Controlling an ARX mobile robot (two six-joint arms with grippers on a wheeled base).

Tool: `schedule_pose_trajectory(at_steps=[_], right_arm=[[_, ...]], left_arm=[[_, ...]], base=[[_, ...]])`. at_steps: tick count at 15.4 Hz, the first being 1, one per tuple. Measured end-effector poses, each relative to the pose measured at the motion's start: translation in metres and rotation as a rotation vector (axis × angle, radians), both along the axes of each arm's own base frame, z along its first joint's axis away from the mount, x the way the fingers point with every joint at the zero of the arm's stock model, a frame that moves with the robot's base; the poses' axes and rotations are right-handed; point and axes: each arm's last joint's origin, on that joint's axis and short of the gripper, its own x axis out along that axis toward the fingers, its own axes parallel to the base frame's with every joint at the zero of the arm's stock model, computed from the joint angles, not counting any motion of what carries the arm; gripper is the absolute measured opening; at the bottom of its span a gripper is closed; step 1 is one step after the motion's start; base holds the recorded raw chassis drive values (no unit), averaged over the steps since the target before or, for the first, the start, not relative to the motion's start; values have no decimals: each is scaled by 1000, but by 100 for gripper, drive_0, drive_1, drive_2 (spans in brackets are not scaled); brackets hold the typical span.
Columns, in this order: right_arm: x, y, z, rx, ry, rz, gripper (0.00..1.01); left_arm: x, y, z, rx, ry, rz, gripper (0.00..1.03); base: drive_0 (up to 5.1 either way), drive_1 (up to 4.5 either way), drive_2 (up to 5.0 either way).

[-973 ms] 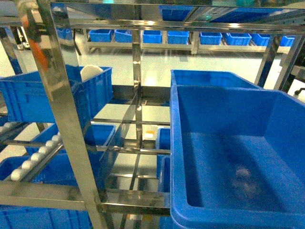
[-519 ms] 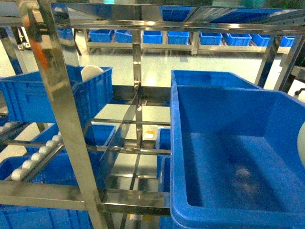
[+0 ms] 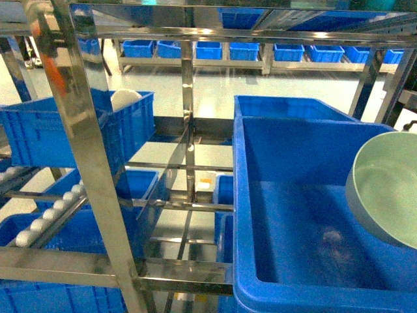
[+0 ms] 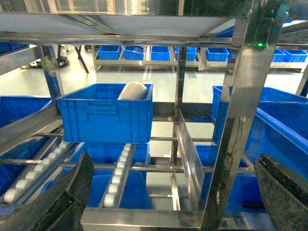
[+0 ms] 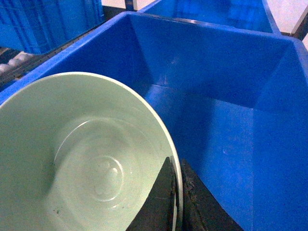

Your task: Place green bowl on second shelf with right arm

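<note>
The pale green bowl (image 3: 386, 190) hangs tilted at the right edge of the head view, over the large blue tub (image 3: 293, 215). In the right wrist view the green bowl (image 5: 77, 159) fills the left side. My right gripper (image 5: 177, 167) is shut on its thin rim, one black finger (image 5: 161, 202) inside and one outside. The second shelf (image 3: 186, 282) is a tier of the steel rack, made of bars and rails, and the tub rests at its level. My left gripper (image 4: 174, 159) stands open and empty in front of the rack, left of the tub.
A smaller blue tub (image 3: 71, 130) holding a white round thing (image 3: 124, 99) sits on the rack at left. White roller tracks (image 3: 49, 212) slope down beneath it. A thick steel upright (image 3: 91, 163) stands close in front. More blue tubs (image 3: 228, 49) line a far rack.
The green bowl has come into the head view from the right edge and now hangs over the large blue tub. The rack and tubs have not moved.
</note>
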Motion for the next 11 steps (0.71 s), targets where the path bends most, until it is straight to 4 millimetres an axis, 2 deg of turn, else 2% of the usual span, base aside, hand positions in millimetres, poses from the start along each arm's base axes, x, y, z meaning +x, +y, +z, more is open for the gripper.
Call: schedule_pose_trajectory(at_steps=[1, 2, 4, 6, 7, 11], right_arm=[[11, -1, -5, 1, 14, -1, 2], [34, -3, -8, 5, 36, -2, 2], [65, -1, -16, 24, 92, 26, 2], [85, 0, -27, 33, 140, 50, 2], [95, -6, -36, 34, 167, 60, 2], [104, -28, -54, 33, 227, 27, 2]], left_arm=[[0, 0, 0, 0, 0, 0, 98], [0, 0, 0, 0, 0, 0, 98], [0, 0, 0, 0, 0, 0, 98], [0, 0, 0, 0, 0, 0, 98], [0, 0, 0, 0, 0, 0, 98], [0, 0, 0, 0, 0, 0, 98]], base=[[0, 0, 0], [0, 0, 0], [0, 0, 0], [0, 0, 0], [0, 0, 0], [0, 0, 0]])
